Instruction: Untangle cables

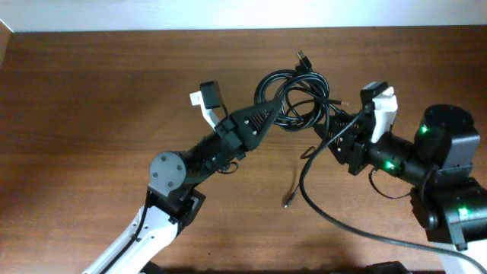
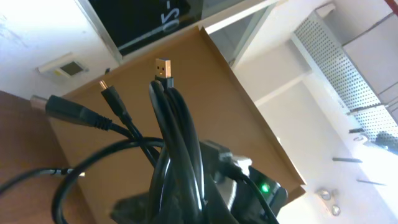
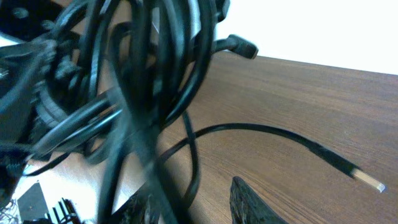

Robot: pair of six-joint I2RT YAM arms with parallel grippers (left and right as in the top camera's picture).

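Observation:
The cables (image 1: 293, 95) form a knotted black bundle at the table's far middle, with plugs (image 1: 303, 59) sticking out behind. My left gripper (image 1: 272, 116) is shut on the bundle's left side. In its wrist view the strands rise from the jaws (image 2: 177, 155), topped by a silver USB plug (image 2: 163, 66) and a small plug (image 2: 107, 87). My right gripper (image 1: 329, 137) is at the bundle's right side, open. In the right wrist view, blurred strands (image 3: 143, 93) hang in front and one loop passes through the gap beside the left fingertip (image 3: 140, 208). A loose end (image 1: 288, 202) with a silver-tipped plug (image 3: 370, 182) hangs above the wood.
The brown wooden table (image 1: 114, 99) ends at a white wall behind. A long black cord (image 1: 365, 232) curves from near the right gripper toward the bottom right corner. Both arm bases stand at the near edge, left (image 1: 167, 179) and right (image 1: 449, 152).

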